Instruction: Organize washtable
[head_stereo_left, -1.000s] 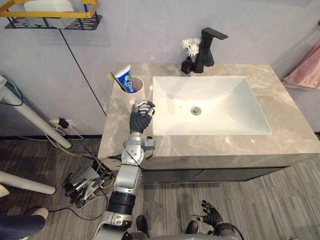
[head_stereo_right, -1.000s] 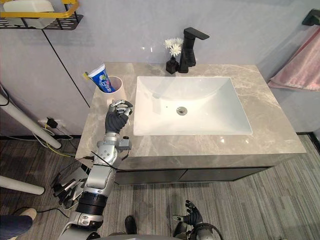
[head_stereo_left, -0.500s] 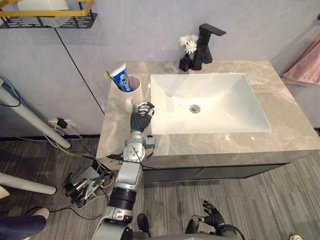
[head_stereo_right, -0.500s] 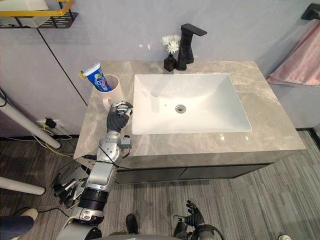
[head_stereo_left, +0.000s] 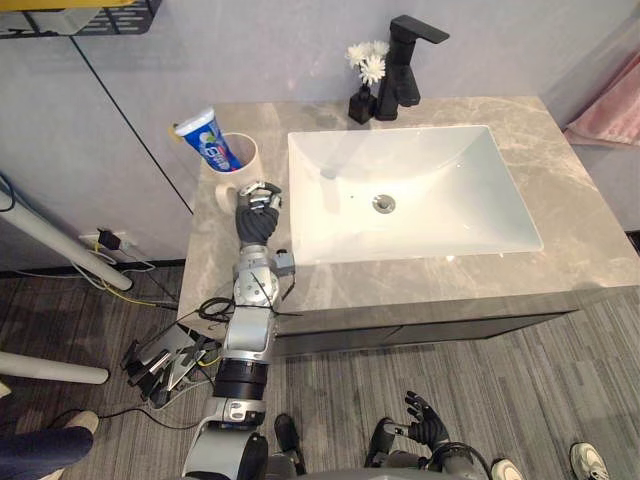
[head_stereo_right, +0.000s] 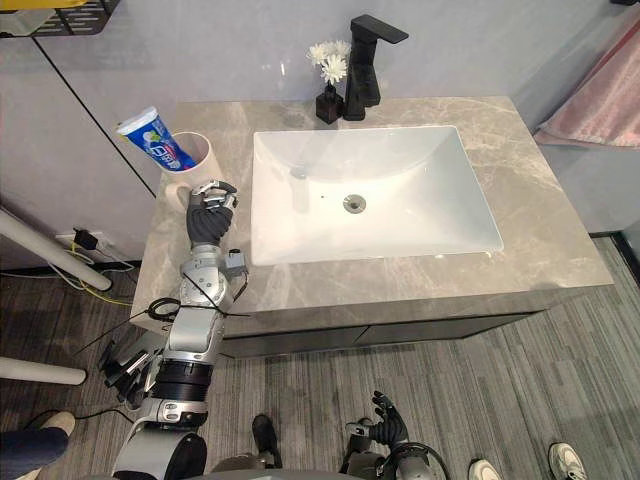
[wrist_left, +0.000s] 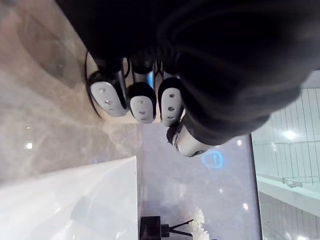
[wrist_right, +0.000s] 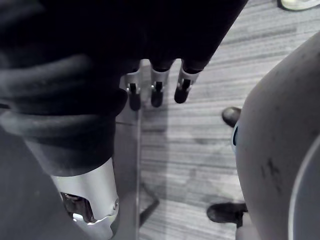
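Cup (head_stereo_left: 244, 168) holding toothpaste (head_stereo_left: 205, 139) is pictured left of the sink (head_stereo_left: 450, 190), left hand (head_stereo_left: 257, 210) clenched beside its handle; right hand (head_stereo_left: 424, 428) is held relaxed.

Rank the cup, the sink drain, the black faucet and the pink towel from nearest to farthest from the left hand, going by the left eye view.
1. Cup, on the counter just behind the left hand.
2. Sink drain, out to the hand's right.
3. Black faucet, at the counter's back edge.
4. Pink towel, hanging past the counter's far right end.
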